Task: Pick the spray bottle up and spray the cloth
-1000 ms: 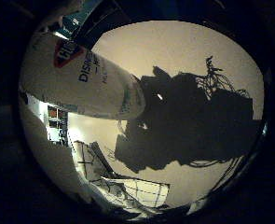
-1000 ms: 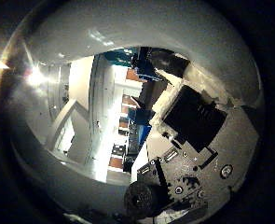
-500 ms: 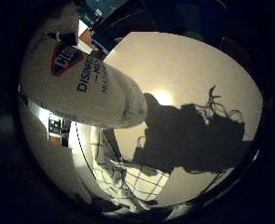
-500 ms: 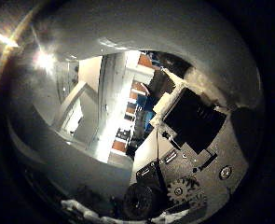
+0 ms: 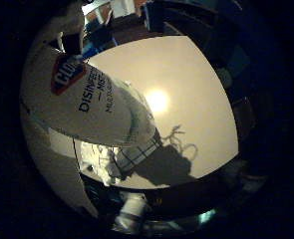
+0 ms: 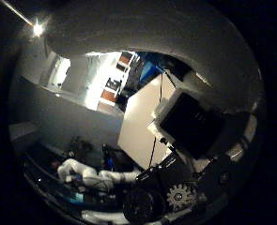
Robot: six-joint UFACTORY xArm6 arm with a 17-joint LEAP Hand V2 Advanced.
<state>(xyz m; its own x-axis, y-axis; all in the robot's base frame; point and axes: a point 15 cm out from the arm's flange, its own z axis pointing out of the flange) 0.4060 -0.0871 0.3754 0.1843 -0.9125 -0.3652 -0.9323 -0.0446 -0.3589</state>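
Note:
The white spray bottle [image 5: 87,95] with a red and blue label fills much of the right little finger side palm view, close to the palm. Its pale curved body [image 6: 138,28] also arcs across the right thumb side palm view. My hand [image 6: 190,131], of white and black parts with gears, is curled round the bottle. The white cloth [image 5: 122,159] with a thin grid pattern lies crumpled on the beige table [image 5: 191,70] below the bottle's end. It does not show in the right thumb side palm view [image 6: 86,172].
The shadow [image 5: 171,159] of my hand and the bottle falls on the table beside the cloth. A bright light spot [image 5: 156,100] reflects off the tabletop. The table's edges and a dark room lie around it; lit shelves [image 6: 115,84] stand far off.
Both views have shifted: the table, cloth and shadow look smaller and farther, so the hand has lifted and turned with the bottle in it. The bottle stays against the palm.

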